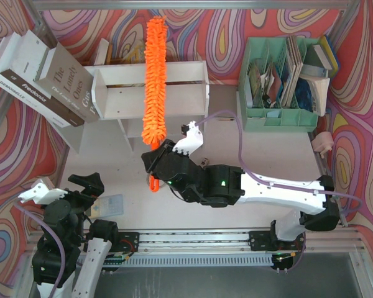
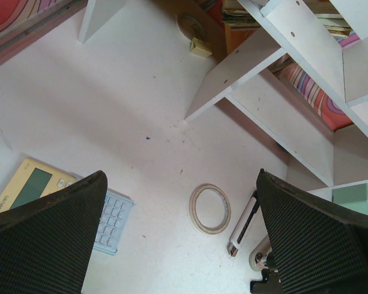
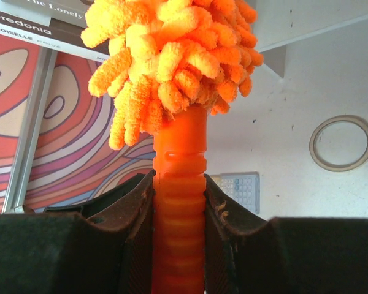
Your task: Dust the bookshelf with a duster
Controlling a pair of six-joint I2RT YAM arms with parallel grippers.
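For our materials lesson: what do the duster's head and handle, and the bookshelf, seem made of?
Duster head: soft fibre, probably microfibre; shaggy matte orange strands.
Duster handle: likely plastic; ribbed, glossy.
Bookshelf: seemingly painted or laminated wood; flat white panels.

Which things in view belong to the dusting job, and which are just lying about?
Part of the job:
- duster, held by its handle in the right hand
- bookshelf

Just lying about:
- stacked books
- green organizer
- tape ring
- calculator
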